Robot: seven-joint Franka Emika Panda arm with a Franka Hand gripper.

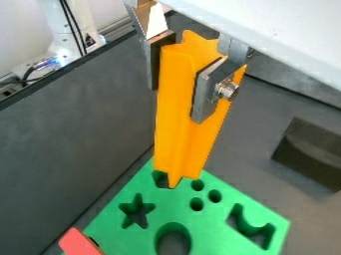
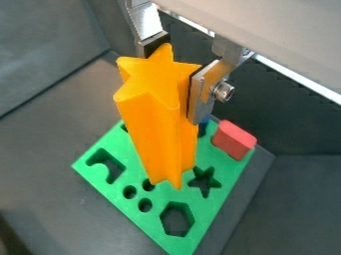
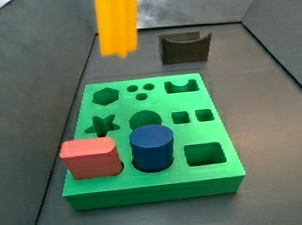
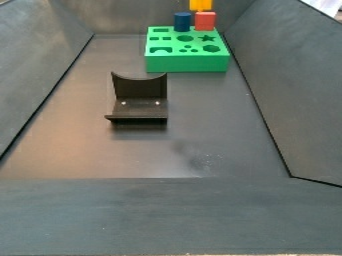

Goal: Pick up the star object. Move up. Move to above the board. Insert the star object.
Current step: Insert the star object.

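My gripper (image 1: pixel 182 75) is shut on the star object (image 1: pixel 184 110), a tall orange prism with ridged sides that hangs upright between the silver fingers (image 1: pixel 209 92). It shows in both wrist views, and its star-shaped end faces the camera in a wrist view (image 2: pixel 158 110). The prism hangs in the air over the green board (image 1: pixel 120 194), near its far edge. The board's star hole (image 1: pixel 136 211) is empty and lies off to one side of the prism's lower end. In a side view the prism (image 3: pixel 117 19) hangs above the board (image 3: pixel 154 189); the gripper is out of that frame.
A red block (image 3: pixel 90 158) and a blue cylinder (image 3: pixel 150 148) stand in the board's near row. The dark fixture (image 3: pixel 184 46) stands on the floor beyond the board, also seen in a side view (image 4: pixel 138 98). Dark sloping walls enclose the floor.
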